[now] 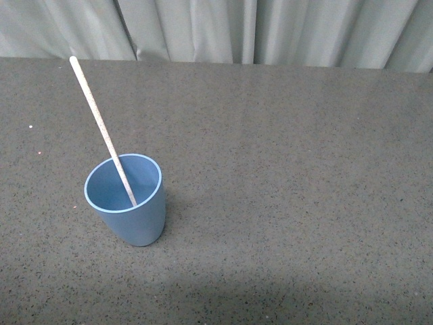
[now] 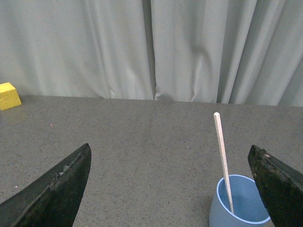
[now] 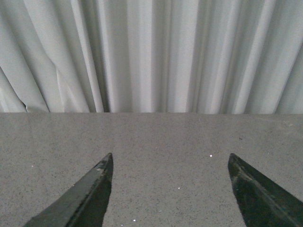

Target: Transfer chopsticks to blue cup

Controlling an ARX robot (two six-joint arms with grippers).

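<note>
The blue cup [image 1: 128, 200] stands upright on the grey table, left of centre in the front view. The pale chopstick [image 1: 99, 126] stands in it, its lower end inside the cup, leaning over the far rim toward the back left. Neither gripper shows in the front view. In the left wrist view my left gripper [image 2: 169, 156] is open and empty, back from the cup [image 2: 236, 205], which sits near one finger with the chopstick [image 2: 221, 158] rising from it. My right gripper [image 3: 170, 161] is open and empty over bare table.
A grey curtain [image 1: 270, 30] hangs along the table's far edge. A yellow block [image 2: 9, 96] sits near that edge in the left wrist view. The table [image 1: 304, 203] is dark speckled grey.
</note>
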